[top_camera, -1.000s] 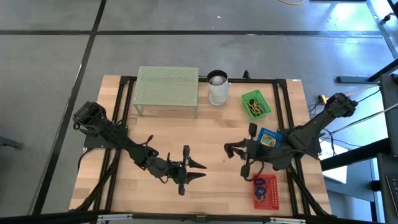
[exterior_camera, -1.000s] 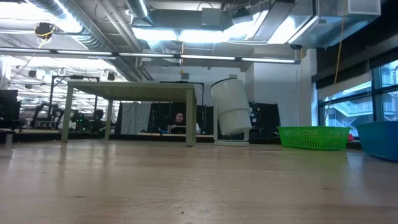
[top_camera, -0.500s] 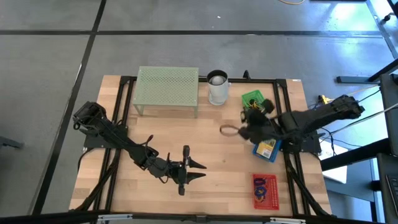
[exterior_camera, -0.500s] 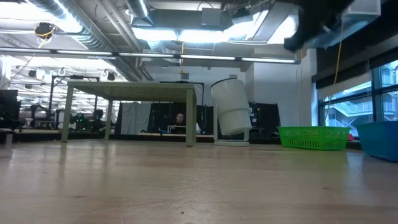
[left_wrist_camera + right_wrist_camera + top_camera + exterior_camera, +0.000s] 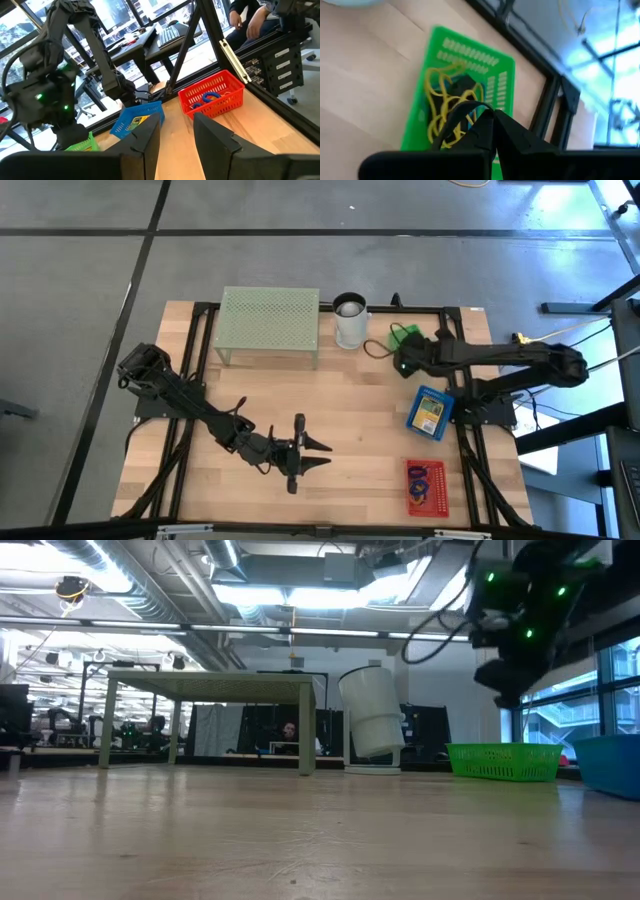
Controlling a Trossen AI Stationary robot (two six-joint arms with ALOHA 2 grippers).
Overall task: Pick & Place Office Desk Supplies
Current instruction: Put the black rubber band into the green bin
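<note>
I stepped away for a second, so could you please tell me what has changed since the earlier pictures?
The right gripper, shut on a rubber band, swung from beside the blue basket to above the green basket. The left gripper, the red basket, the cup and the stand stayed put.

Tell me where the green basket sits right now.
In the high view, the green basket sits at the table's far right, right of the white cup; the right gripper, shut on a rubber band, hangs over it.

No text, label, brand, number or sign is readable in any view; the yellow patch in the blue basket [image 5: 428, 412] shows no legible lettering.
</note>
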